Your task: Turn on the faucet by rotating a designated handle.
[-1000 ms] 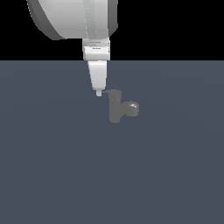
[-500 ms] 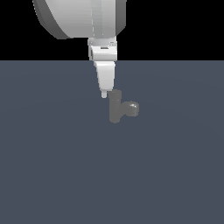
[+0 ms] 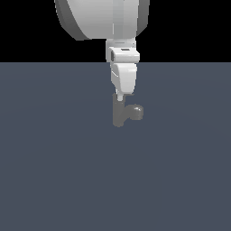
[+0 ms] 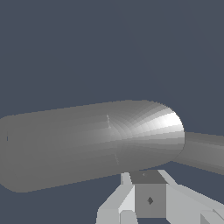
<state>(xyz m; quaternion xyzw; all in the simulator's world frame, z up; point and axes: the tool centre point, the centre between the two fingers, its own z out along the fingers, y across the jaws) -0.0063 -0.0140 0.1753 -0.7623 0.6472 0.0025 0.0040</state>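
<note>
The faucet (image 3: 119, 113) is a small dull-grey upright cylinder on the dark floor, with a stubby rounded knob (image 3: 136, 111) on the exterior view's right. My gripper (image 3: 119, 96) hangs straight down, its narrow tip touching or just above the faucet's top, with the fingers together and nothing between them. The handle cannot be made out in the exterior view, where the gripper covers the faucet's top. In the wrist view a thick grey cylinder (image 4: 87, 142) with a shiny rounded end fills the middle. A thinner grey bar (image 4: 205, 151) runs off behind it. My fingers (image 4: 148, 199) sit right against the cylinder.
The white arm (image 3: 103, 18) fills the upper middle of the exterior view. Flat slate-grey floor (image 3: 54, 180) surrounds the faucet on all sides, with no other object in sight.
My gripper has moved toward the exterior view's right, from beside the faucet to directly over its top. The faucet body and knob have not moved.
</note>
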